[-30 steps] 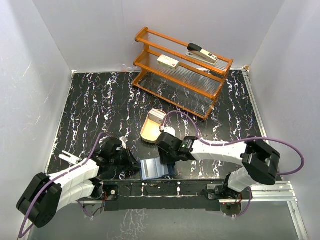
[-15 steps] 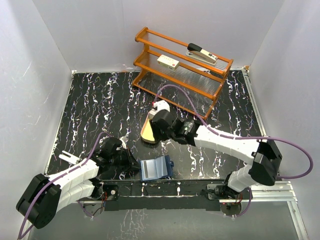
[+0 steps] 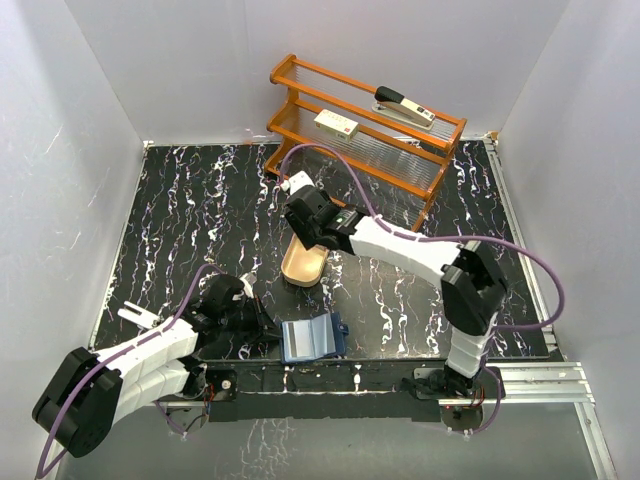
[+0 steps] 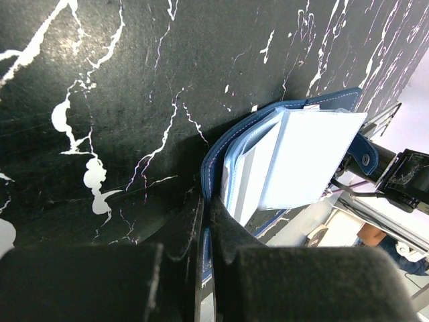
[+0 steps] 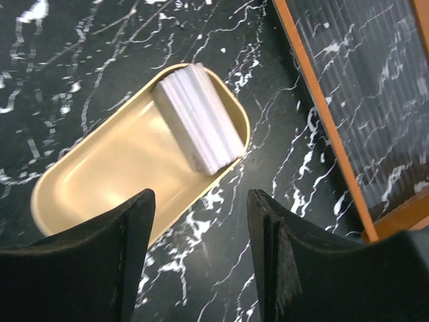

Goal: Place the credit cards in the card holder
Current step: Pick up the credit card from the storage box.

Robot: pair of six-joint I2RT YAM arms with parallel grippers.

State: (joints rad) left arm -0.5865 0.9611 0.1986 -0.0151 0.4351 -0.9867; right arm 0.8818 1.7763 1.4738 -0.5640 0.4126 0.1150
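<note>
Credit cards (image 5: 200,117), pale stack in tan oval tray (image 5: 100,176); right end effector (image 5: 201,208) wide, left end effector (image 4: 205,253) tight on card holder (image 4: 295,157).

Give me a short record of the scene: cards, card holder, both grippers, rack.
cards: stack lying at one end of the tan tray
card holder: open, near the arms' bases, pale blue pockets showing
left gripper: shut on the card holder's navy cover
right gripper: open, empty, above the tray
rack: orange, holds a stapler and a cream box
</note>
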